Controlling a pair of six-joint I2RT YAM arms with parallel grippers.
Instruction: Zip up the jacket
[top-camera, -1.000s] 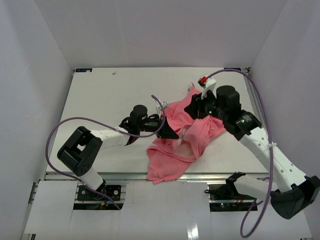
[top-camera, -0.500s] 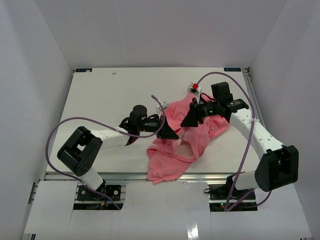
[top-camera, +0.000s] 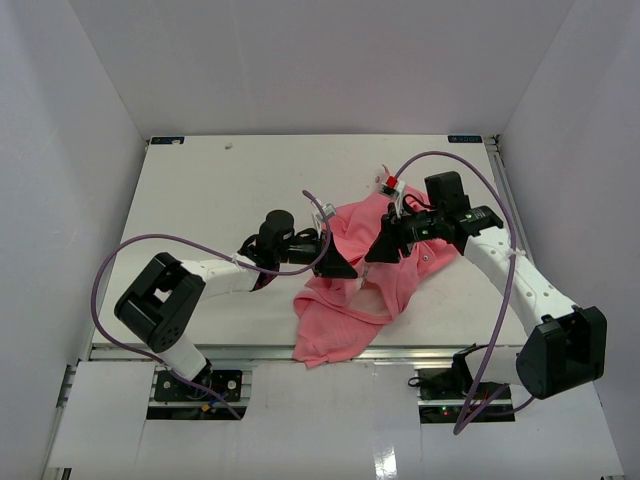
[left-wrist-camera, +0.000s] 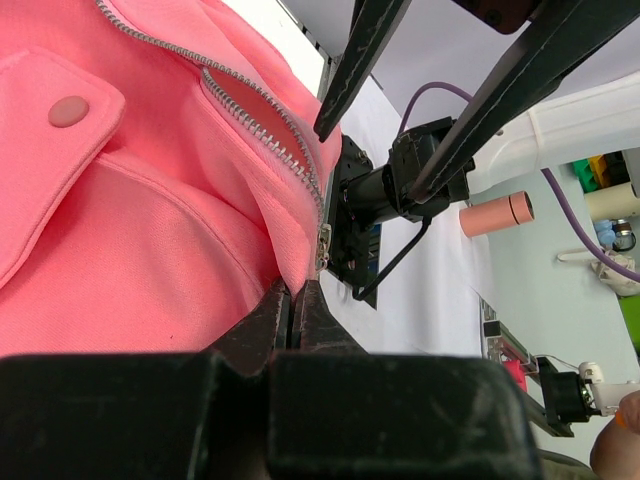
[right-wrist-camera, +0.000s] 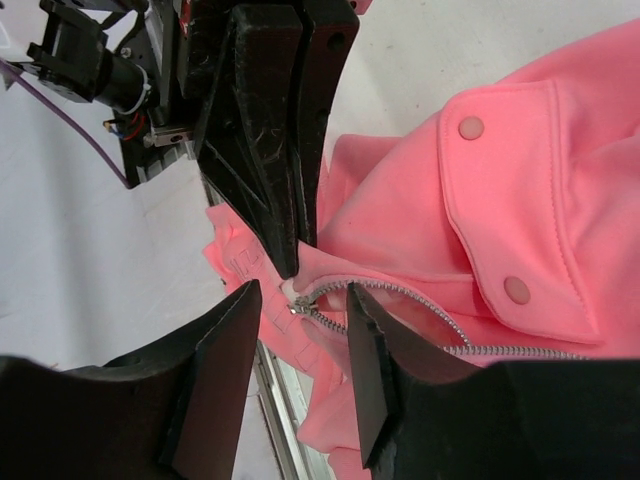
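White worktop (top-camera: 210, 190), pink jacket (top-camera: 340, 320) lying crumpled on it right of centre, roughly 4 o'clock, one end spilling to the near edge at 6. Tiny speck (top-camera: 228, 147) out at 11.

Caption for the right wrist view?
The right gripper, open, brackets the zipper pull; the left gripper, shut, pinches the jacket.

Jacket (top-camera: 385, 285) bunched on bench (top-camera: 220, 190), right of centre, its near corner over the front edge. Left gripper (top-camera: 348, 268) in from the left, at the jacket's left fold. Right gripper (top-camera: 373, 252) in from the right, over the jacket, tips just beside the left's. Zipper pull (right-wrist-camera: 298, 306) between the right jaws
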